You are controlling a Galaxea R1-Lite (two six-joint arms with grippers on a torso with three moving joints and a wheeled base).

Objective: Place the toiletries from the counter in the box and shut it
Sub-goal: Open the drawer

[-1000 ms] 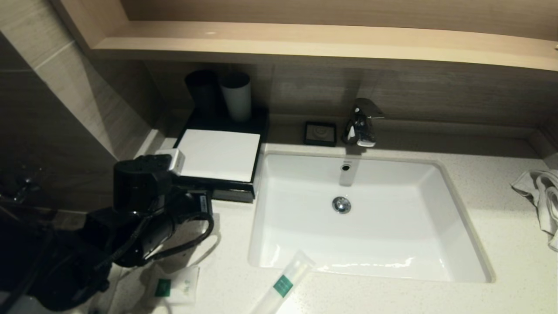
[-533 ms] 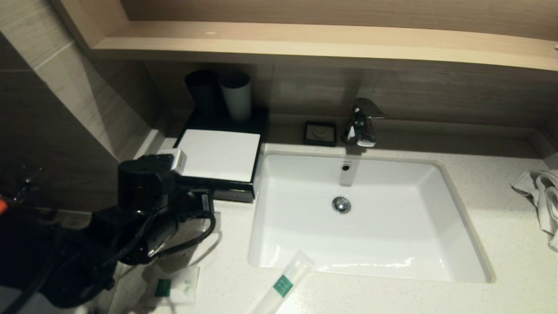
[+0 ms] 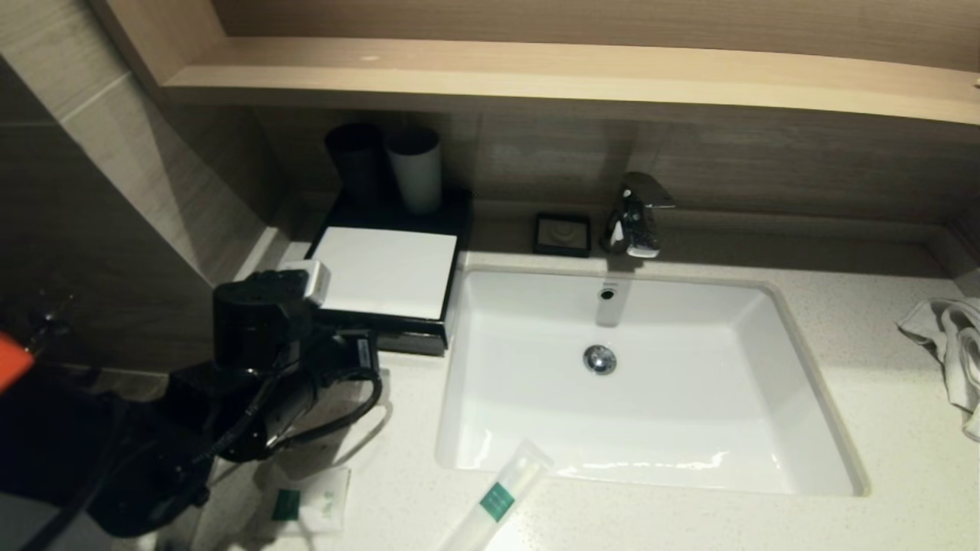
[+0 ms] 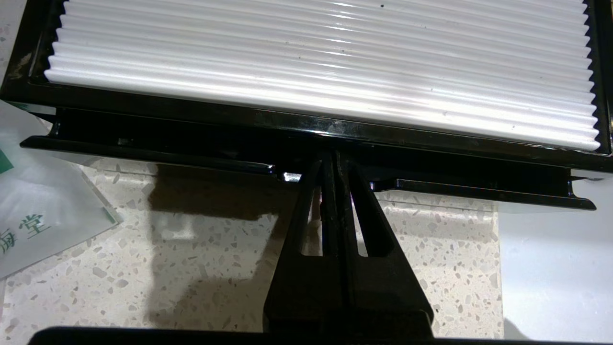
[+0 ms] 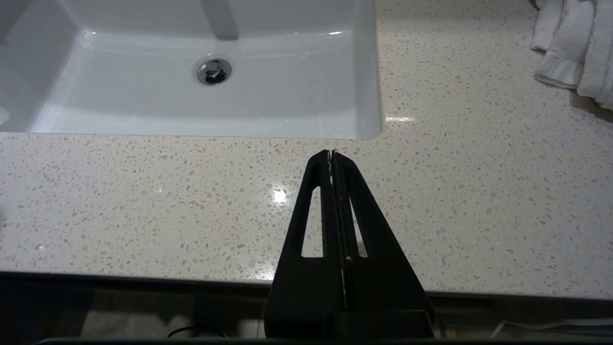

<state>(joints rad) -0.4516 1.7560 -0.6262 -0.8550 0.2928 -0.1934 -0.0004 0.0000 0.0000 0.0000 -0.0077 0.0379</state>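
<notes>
The black box (image 3: 413, 330) with a white ribbed lid (image 3: 383, 269) stands on the counter left of the sink, lid down. My left gripper (image 4: 334, 157) is shut and empty. Its tips are at the middle of the box's front edge (image 4: 431, 167), just under the lid's rim (image 4: 306, 125). A white sachet with green print (image 3: 306, 501) lies on the counter near the front, on the near side of the left arm (image 3: 260, 352); it also shows in the left wrist view (image 4: 33, 206). A clear tube with a green label (image 3: 499, 497) lies at the sink's front rim. My right gripper (image 5: 331, 154) is shut, over the counter's front.
The white sink (image 3: 635, 383) fills the middle, with the faucet (image 3: 635, 214) behind it. A dark cup (image 3: 354, 162) and a white cup (image 3: 414, 168) stand on the rear part of the box. A small black dish (image 3: 563, 233) sits by the wall. A white towel (image 3: 949, 352) lies at far right.
My left arm has shifted a little to the right and forward, toward the box's front edge. Nothing else has moved.
</notes>
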